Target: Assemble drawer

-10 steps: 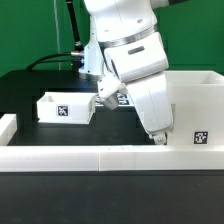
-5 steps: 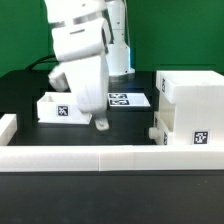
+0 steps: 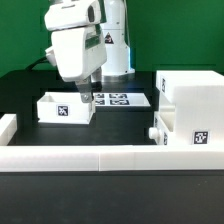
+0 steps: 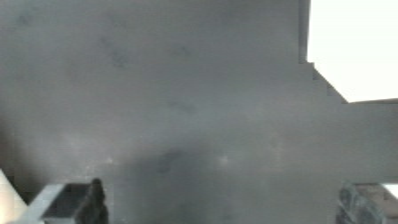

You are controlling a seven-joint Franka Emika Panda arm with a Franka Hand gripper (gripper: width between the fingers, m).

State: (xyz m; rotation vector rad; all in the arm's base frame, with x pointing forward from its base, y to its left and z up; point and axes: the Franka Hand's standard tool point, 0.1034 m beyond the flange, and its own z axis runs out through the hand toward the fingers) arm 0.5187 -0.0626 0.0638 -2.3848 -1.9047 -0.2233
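With jaws spread and nothing between them, the gripper (image 3: 87, 97) is seen left of centre in the exterior view, poised over bare table near the right end of the loose tray (image 3: 62, 108), which is laid lengthwise across the frame.

So there's a black table (image 3: 125, 125) with low white wall segments (image 3: 80, 158) running along its near edge, plus the marker board (image 3: 122, 99) lying flat further back.
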